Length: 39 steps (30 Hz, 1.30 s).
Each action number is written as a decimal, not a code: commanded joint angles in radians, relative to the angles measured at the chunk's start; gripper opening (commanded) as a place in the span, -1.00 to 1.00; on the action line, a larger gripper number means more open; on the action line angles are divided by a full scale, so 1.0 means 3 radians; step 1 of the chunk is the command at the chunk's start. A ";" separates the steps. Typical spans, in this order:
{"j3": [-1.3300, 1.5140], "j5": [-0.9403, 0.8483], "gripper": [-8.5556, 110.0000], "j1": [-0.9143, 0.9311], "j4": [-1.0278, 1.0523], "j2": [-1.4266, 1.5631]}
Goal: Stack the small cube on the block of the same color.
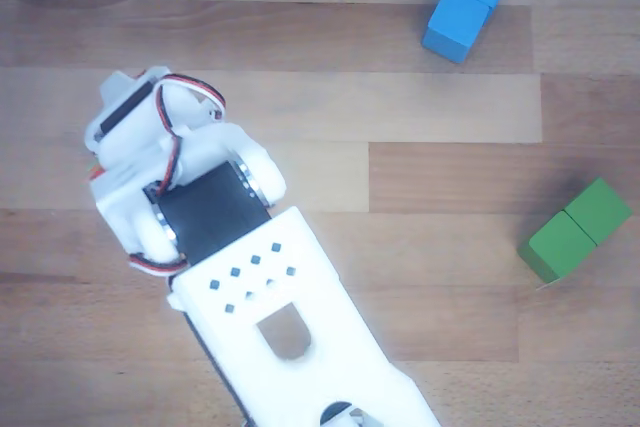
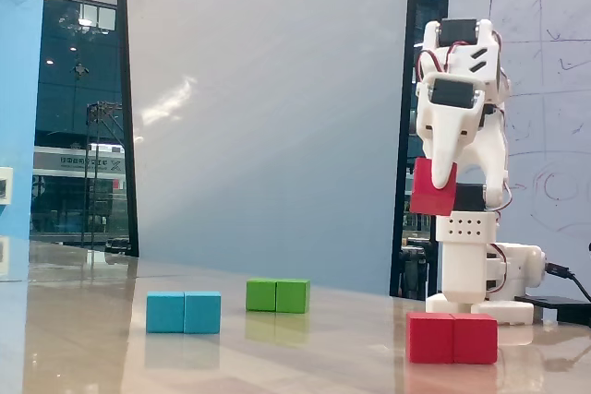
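A pale wall point(image 2: 268, 117) rises behind the glossy wood-grain surface point(image 2: 277, 357) — dark glass point(image 2: 83, 136) at left, a scribbled whiteboard point(image 2: 545, 89) at right.

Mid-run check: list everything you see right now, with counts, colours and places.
small cube: 1, red, held in the air above the red block, fixed view.
red block: 1, red, on the table at front right, fixed view.
blue block: 1, blue, table left, fixed view.
green block: 1, green, behind the blue one, fixed view.
table: 1, light wood.
whiteboard: 1, white, behind the arm.
gripper: 1, white, shut on the cube.
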 commanded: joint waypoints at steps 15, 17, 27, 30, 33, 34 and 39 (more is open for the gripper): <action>-0.0639 -0.0005 -0.66 -0.0041 0.0077 -0.0951; -0.0639 -0.0005 -0.66 -0.0041 0.0066 -0.1012; -0.0644 0.0031 -0.66 -0.0307 0.0061 -0.1283; -0.0665 0.0031 -0.66 -0.0353 0.0056 -0.1360; -0.0685 0.0010 -0.66 -0.0368 0.0046 -0.1457; -0.0685 0.0005 -0.66 -0.0373 0.0020 -0.1493; -0.0685 -0.0005 -0.66 -0.0337 -0.0118 -0.1621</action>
